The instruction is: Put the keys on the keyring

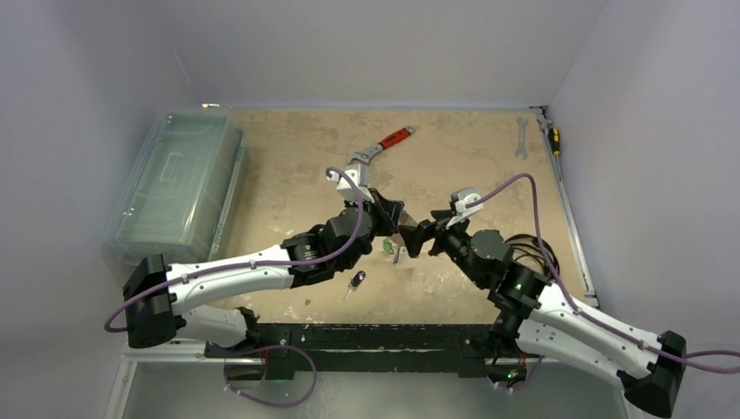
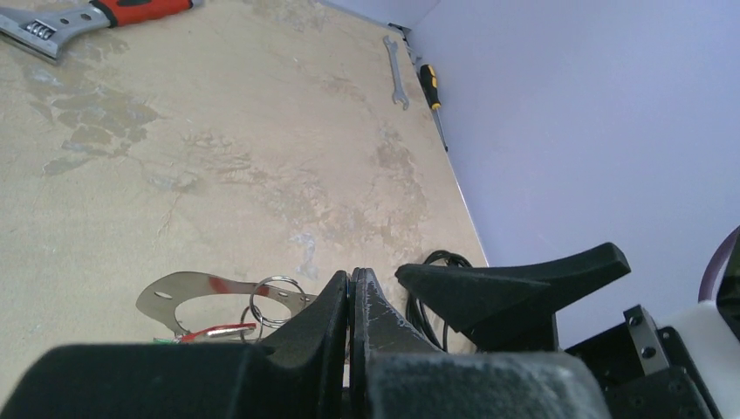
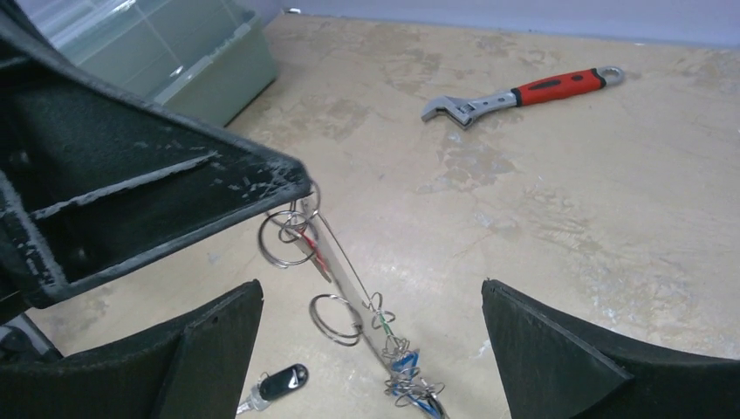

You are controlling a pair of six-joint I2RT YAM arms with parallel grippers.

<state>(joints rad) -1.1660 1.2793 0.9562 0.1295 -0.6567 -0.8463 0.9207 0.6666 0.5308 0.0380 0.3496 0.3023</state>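
Near the middle of the tabletop (image 1: 288,183) the two arms meet tip to tip. The left pincer (image 2: 352,281) is pressed fully together on one end of the keyring (image 2: 188,292), a flat silvery plate with a wide opening. The plate hangs clear of the surface, slanting down and away from the clamped tips. Several thin wire split rings (image 3: 284,240) dangle along it. Lower down hang small keys, among them a blue-tagged key (image 3: 406,367) and a green-tagged key (image 3: 385,324) just above it. A red tag (image 2: 218,330) shows beside the plate in the left wrist view. The right pincer (image 3: 371,295) stands wide, one finger on either side of the hanging keyring, neither touching it and nothing held. The black-headed key (image 1: 356,281) lies loose on the tabletop, just near and left of the two pincers, apart from the ring. At the far side, beyond the left pincer, rests a red-handled adjustable wrench (image 1: 384,145), its jaw end towards the arms. A plain silver spanner (image 1: 521,137) and a screwdriver (image 1: 553,138) with a yellow and black handle lie side by side at the far right corner against the wall. A clear plastic box (image 1: 179,179) with its lid on sits along the left edge. A purple cable (image 1: 515,188) loops over each arm.
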